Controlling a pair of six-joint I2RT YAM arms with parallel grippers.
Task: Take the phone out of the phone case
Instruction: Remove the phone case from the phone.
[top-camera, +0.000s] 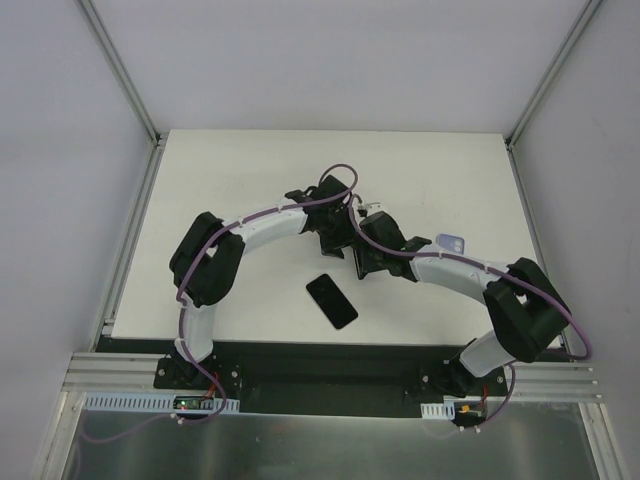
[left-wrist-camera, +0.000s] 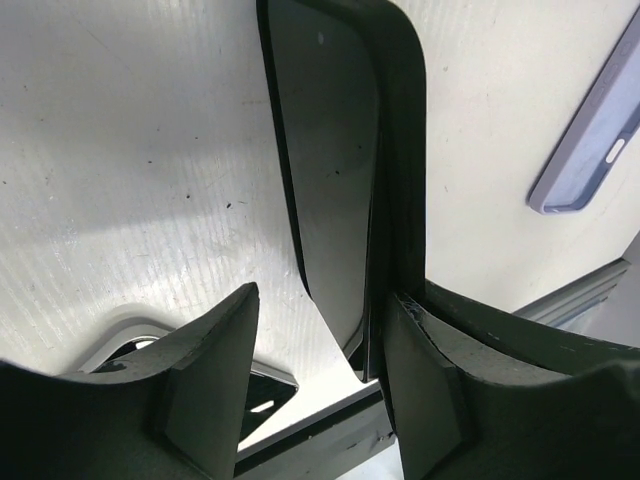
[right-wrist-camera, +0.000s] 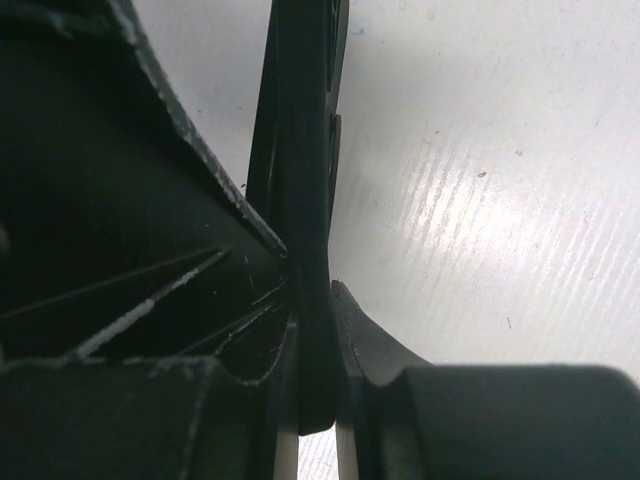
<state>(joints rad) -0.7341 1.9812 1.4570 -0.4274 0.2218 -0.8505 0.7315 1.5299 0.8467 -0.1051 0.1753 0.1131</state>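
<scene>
The black phone case (left-wrist-camera: 402, 150) stands on edge above the table, with a glossy dark phone (left-wrist-camera: 325, 150) showing against its inner side. My right gripper (right-wrist-camera: 315, 290) is shut on the case's edge (right-wrist-camera: 300, 150); in the top view it (top-camera: 365, 252) meets the left gripper (top-camera: 333, 235) at the table's middle. My left gripper (left-wrist-camera: 322, 300) is open. The case and phone stand between its fingers, close against the right finger (left-wrist-camera: 420, 380). The left finger (left-wrist-camera: 210, 370) is well clear of them.
Another black phone (top-camera: 331, 300) lies flat on the white table (top-camera: 230, 190) in front of the grippers. A lavender phone case (top-camera: 452, 242) lies to the right, also in the left wrist view (left-wrist-camera: 590, 130). Metal frame rails run along the table's edges.
</scene>
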